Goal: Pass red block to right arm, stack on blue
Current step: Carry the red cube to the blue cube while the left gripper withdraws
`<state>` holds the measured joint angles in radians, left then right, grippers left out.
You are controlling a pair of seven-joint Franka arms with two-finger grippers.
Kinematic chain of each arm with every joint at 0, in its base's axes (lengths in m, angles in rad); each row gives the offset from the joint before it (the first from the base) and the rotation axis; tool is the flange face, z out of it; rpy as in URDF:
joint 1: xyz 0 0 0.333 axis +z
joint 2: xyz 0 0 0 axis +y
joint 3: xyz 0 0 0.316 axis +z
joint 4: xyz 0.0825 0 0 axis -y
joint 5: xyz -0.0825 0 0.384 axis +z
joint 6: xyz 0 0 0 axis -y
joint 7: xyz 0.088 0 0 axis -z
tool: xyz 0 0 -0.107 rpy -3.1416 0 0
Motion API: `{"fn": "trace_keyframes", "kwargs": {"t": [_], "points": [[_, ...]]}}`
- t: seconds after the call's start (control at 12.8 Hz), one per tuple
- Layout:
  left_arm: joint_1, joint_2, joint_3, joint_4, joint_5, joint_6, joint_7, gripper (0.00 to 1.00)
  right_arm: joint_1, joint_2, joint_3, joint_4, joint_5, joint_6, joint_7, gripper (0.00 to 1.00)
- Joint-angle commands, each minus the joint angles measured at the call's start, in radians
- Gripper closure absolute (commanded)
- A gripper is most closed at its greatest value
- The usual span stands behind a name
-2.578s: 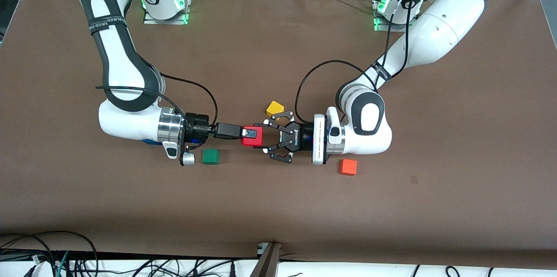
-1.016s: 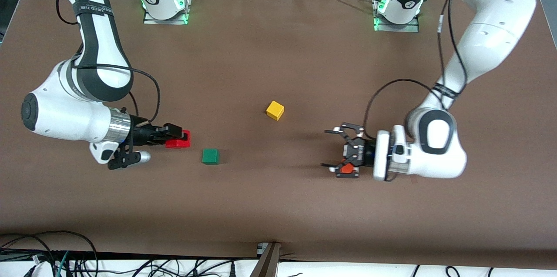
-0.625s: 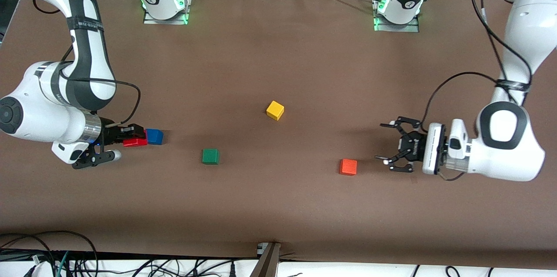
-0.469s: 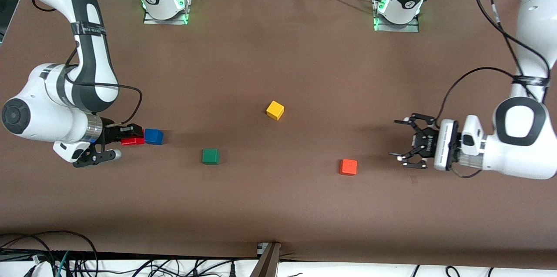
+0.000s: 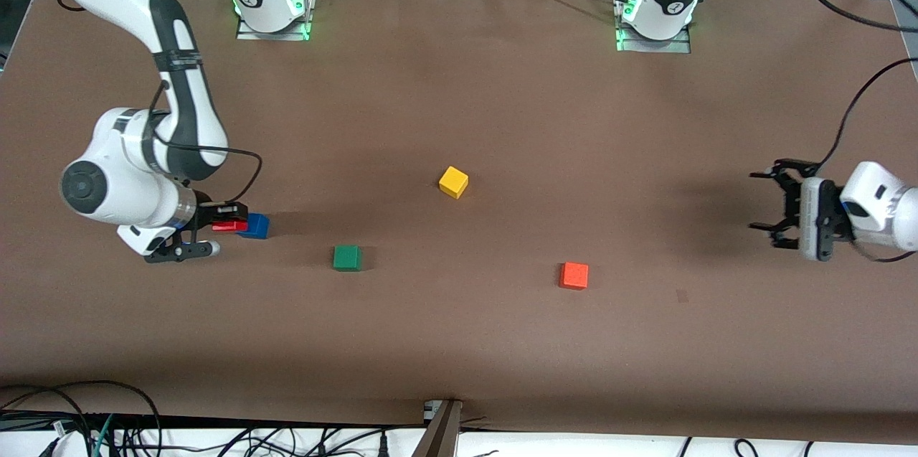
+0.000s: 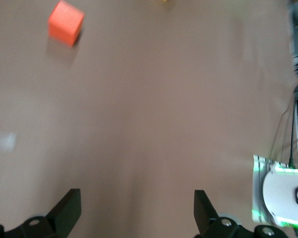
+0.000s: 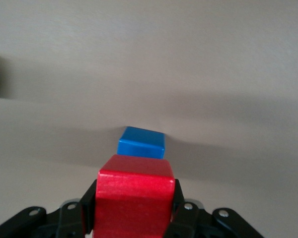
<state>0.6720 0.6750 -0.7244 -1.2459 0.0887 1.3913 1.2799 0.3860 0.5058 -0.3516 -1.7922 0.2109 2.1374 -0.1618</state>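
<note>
Right wrist view: right gripper (image 7: 134,218) clamps red block (image 7: 133,201), handover done; blue cube (image 7: 141,142) unstacked; left gripper (image 5: 771,209) spread wide, empty.

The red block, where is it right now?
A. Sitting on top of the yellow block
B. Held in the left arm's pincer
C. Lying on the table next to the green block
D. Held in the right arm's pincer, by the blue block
D. The right pincer is shut on the red block, holding it close beside the blue block, while the left pincer is open and holds nothing.
</note>
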Motion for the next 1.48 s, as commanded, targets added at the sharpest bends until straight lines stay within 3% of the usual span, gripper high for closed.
{"fn": "trace_keyframes", "kwargs": {"t": [0.0, 0.39, 0.62, 0.94, 1.09, 1.25, 1.41], "points": [[-0.019, -0.173, 0.02, -0.035, 0.11, -0.026, -0.143, 0.0, 0.031, -0.058, -0.018, -0.104, -0.048, 0.076, 0.053, 1.0], [-0.028, -0.284, 0.0, -0.033, 0.14, -0.046, -0.425, 0.0, 0.036, -0.058, -0.017, -0.159, -0.048, 0.16, 0.059, 1.0], [-0.136, -0.379, 0.035, -0.049, 0.135, -0.064, -0.664, 0.0, 0.059, -0.059, -0.018, -0.177, -0.048, 0.182, 0.084, 1.0], [-0.417, -0.501, 0.273, -0.076, 0.12, -0.068, -0.796, 0.0, 0.065, -0.062, -0.017, -0.217, -0.048, 0.257, 0.085, 1.0], [-0.479, -0.544, 0.367, -0.092, 0.103, -0.045, -0.903, 0.0, 0.065, -0.062, -0.017, -0.217, -0.048, 0.257, 0.085, 1.0], [-0.518, -0.612, 0.451, -0.182, 0.097, 0.007, -1.099, 0.0, 0.065, -0.061, -0.017, -0.217, -0.048, 0.26, 0.085, 1.0], [-0.534, -0.656, 0.487, -0.251, 0.083, 0.072, -1.149, 0.0, 0.063, -0.061, -0.017, -0.216, -0.047, 0.259, 0.085, 1.0]]}}
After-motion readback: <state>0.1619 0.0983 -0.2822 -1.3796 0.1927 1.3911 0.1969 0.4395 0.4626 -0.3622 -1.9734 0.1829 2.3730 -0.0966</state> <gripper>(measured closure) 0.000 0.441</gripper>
